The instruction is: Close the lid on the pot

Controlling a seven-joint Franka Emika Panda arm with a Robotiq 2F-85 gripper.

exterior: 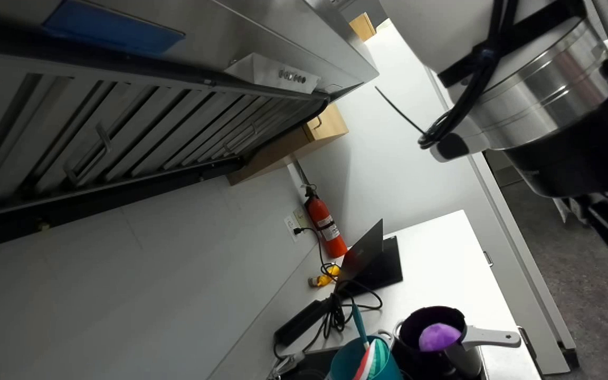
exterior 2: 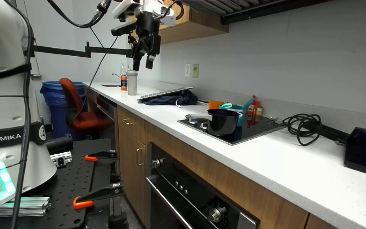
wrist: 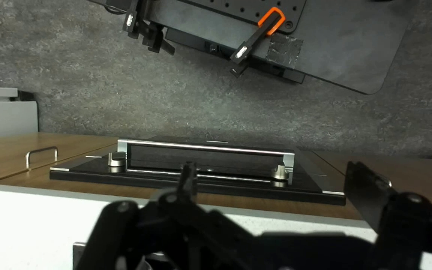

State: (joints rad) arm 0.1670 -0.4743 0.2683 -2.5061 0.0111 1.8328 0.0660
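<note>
The pot (exterior: 420,322) is round and dark with a straight grey handle (exterior: 494,336). A purple rounded object (exterior: 439,336) lies inside it. In an exterior view the pot (exterior 2: 222,124) stands upright on the black cooktop (exterior 2: 249,131), its handle (exterior 2: 200,117) pointing left. I cannot make out a separate round dark lid in any view. My gripper (exterior 2: 143,67) is high above the counter, left of the pot and apart from it. In the wrist view my gripper (wrist: 272,165) is open, with nothing between its fingers. The pot cannot be made out there.
A teal container (exterior: 341,364) stands beside the pot, with utensils in it. An orange cup (exterior 2: 215,105) is behind. A grey shaker bottle (exterior 2: 132,83) and a keyboard (exterior 2: 167,92) are on the counter. A black slab (exterior: 383,266) and range hood (exterior: 124,121) also show.
</note>
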